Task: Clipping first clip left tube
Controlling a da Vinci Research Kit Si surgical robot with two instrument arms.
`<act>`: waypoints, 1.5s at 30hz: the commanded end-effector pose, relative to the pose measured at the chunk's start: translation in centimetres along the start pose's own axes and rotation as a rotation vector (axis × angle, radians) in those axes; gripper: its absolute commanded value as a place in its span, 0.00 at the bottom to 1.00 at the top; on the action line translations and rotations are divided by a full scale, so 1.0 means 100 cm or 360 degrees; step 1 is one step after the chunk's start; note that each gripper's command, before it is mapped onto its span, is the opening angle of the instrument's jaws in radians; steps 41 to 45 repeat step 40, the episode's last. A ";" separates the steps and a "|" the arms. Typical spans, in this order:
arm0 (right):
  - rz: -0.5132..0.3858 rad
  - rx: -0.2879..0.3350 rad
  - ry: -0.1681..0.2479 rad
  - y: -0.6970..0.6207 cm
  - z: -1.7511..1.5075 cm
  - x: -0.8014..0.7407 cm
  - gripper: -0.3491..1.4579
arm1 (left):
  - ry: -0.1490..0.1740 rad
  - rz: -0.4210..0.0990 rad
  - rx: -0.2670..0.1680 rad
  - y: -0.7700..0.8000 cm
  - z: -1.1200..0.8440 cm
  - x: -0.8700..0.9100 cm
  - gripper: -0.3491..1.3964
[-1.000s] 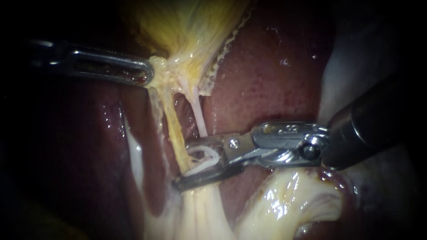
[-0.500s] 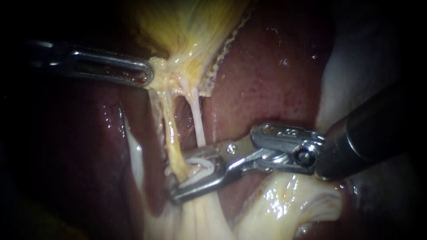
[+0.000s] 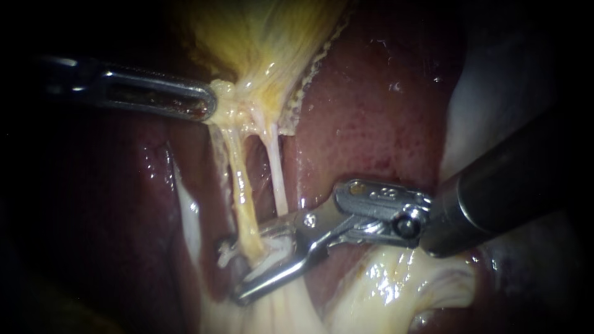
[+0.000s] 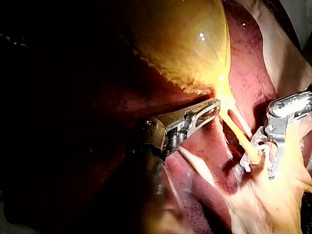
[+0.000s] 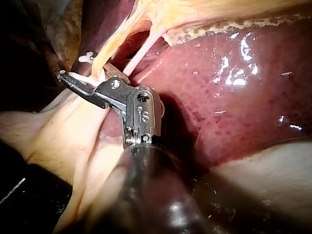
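The yellow gallbladder [image 3: 260, 37] narrows into two strands over the liver [image 3: 371, 111]: the yellowish left tube [image 3: 238, 185] and the paler right tube [image 3: 277, 179]. My left instrument [image 3: 207, 105] is shut on the tissue at the gallbladder's neck and holds it taut; it shows the same in the left wrist view [image 4: 209, 109]. My right instrument [image 3: 234, 271] straddles the left tube low down. Its jaws stand apart with a white clip [image 3: 228, 253] seated between them. The clip's end pokes out beyond the tube. The right wrist view shows those jaws [image 5: 73, 80] on either side of the tube [image 5: 105, 61].
Pale glistening fatty tissue [image 3: 396, 284] lies under the right instrument's wrist. A whitish fold [image 3: 185, 216] runs down the liver left of the tubes. The right tube passes just behind the upper jaw.
My right instrument has slid left and down, so its jaws reach further across the left tube and the clip's end now shows beyond it. The left instrument has stayed put.
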 end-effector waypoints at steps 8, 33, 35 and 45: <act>0.0004 -0.0001 0.0003 0.0000 0.0000 0.0004 0.39 | 0.0000 -0.0001 -0.0001 0.0000 0.0000 0.0000 0.00; 0.0084 -0.0064 0.0023 0.0004 0.0000 0.0011 0.00 | 0.0001 -0.0001 0.0001 0.0000 -0.0001 0.0000 0.00; 0.0094 -0.0064 0.0024 0.0004 -0.0001 0.0010 0.00 | 0.0001 0.0000 0.0001 0.0000 -0.0001 0.0000 0.00; 0.0094 -0.0064 0.0023 0.0004 -0.0001 0.0010 0.00 | 0.0001 -0.0001 0.0001 0.0000 -0.0001 0.0000 0.00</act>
